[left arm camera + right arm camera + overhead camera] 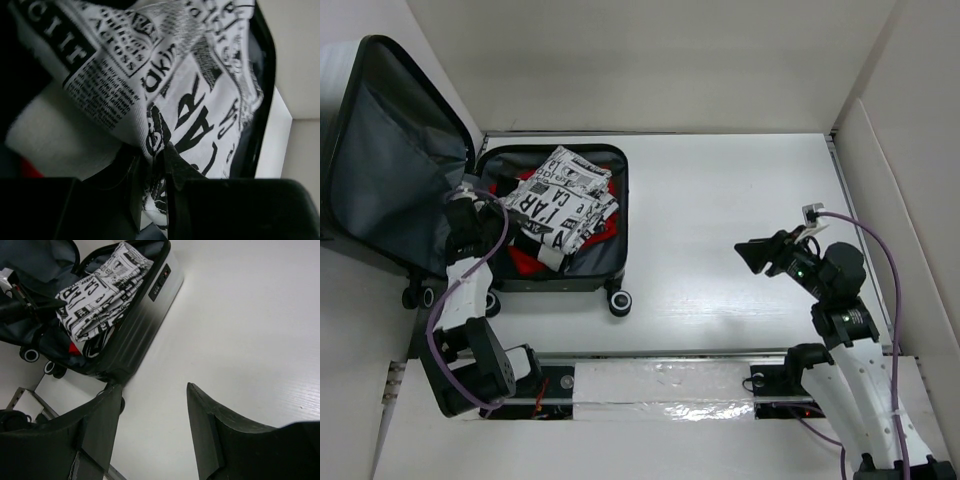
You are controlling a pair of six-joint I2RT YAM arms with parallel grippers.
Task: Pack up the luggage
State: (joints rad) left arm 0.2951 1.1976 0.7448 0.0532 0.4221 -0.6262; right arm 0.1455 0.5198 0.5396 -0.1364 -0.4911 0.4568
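Note:
The luggage [618, 236] lies open at the table's far left, its grey-lined lid [390, 170] leaning back against the wall. A black-and-white newsprint cloth [560, 205] is bundled in the open half, over something red [525, 262]. My left gripper [480, 203] sits at the case's left edge. In the left wrist view this gripper [150, 151] is shut on a fold of the newsprint cloth [200, 100]. My right gripper [752, 255] hovers open over bare table on the right, with nothing between its fingers. In the right wrist view it [152, 387] faces the luggage [145, 325].
White panel walls [880, 130] close in the table at the back and right. A metal rail [650, 385] runs along the near edge between the arm bases. The case's black wheels [619, 300] stick out toward me. Purple cables trail along both arms.

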